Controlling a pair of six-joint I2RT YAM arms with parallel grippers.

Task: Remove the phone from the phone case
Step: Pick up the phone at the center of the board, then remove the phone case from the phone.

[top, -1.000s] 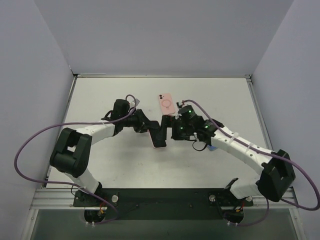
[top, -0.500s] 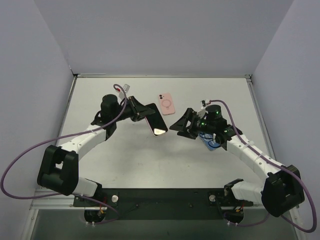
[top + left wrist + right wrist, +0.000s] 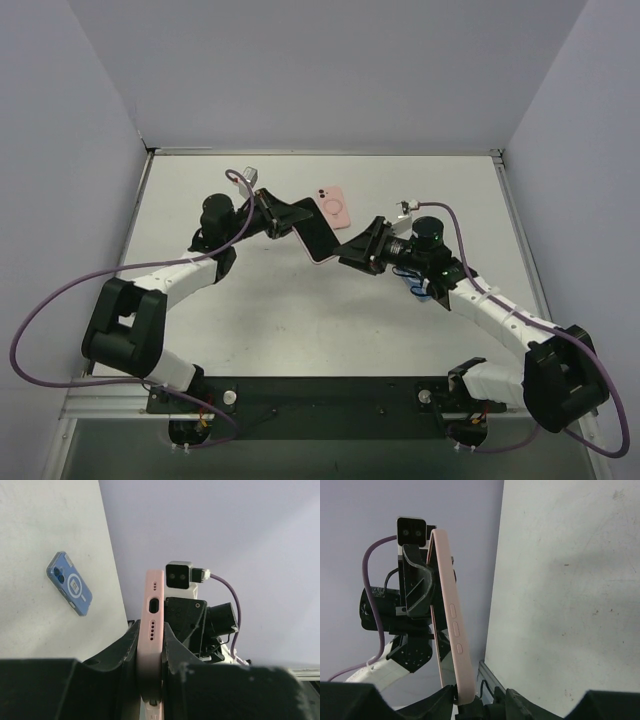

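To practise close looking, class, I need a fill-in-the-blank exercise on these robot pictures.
The left pincer clamps a phone in a ___ case. Its other end sits inside the right pincer, above the ___. The loose case in the left wrist view is ___.
Missing words: pink; table; blue.

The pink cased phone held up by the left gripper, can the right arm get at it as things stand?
Probably yes. The left gripper holds the phone clear of the table, and its free end sits between the parted fingers of the right gripper, with nothing in between.
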